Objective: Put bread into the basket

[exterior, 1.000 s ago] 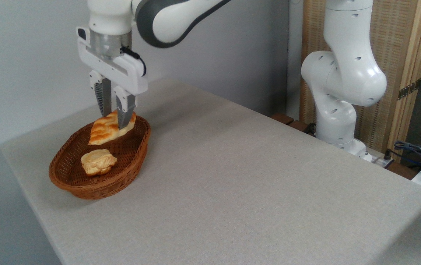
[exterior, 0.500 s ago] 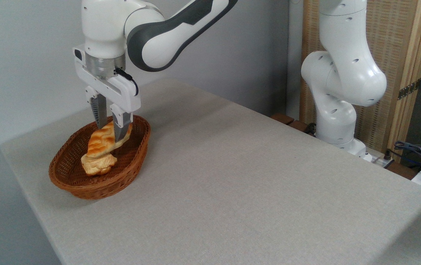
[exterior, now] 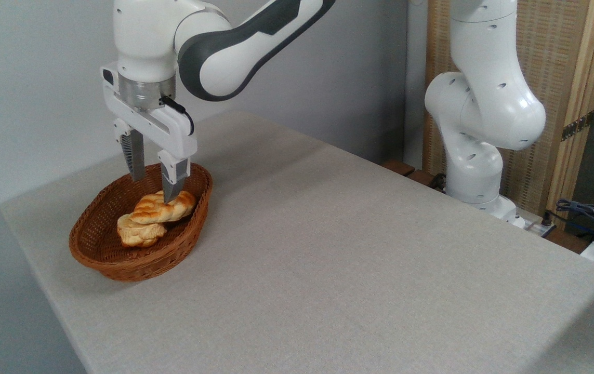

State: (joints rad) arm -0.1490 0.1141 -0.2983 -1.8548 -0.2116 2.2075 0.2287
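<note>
The braided golden bread (exterior: pixel 163 206) lies inside the reddish-brown wicker basket (exterior: pixel 100 250) at the table's left end, resting partly on a pale lumpy bun (exterior: pixel 138 234). My gripper (exterior: pixel 153 186) hangs just above the loaf, open, its two fingers spread wide with nothing held between them. The nearer finger (exterior: pixel 172 179) reaches down to the loaf's top and partly covers it; whether it touches is unclear.
The basket sits near the table's left and back edges. My arm's white base (exterior: pixel 478 135) stands beyond the table's far right side, with cables (exterior: pixel 593 213) at the right edge and a wooden screen (exterior: pixel 562 78) behind.
The gripper came down into the basket with the loaf, then opened. The loaf dropped from a tilted hold to lie flat on the bun.
</note>
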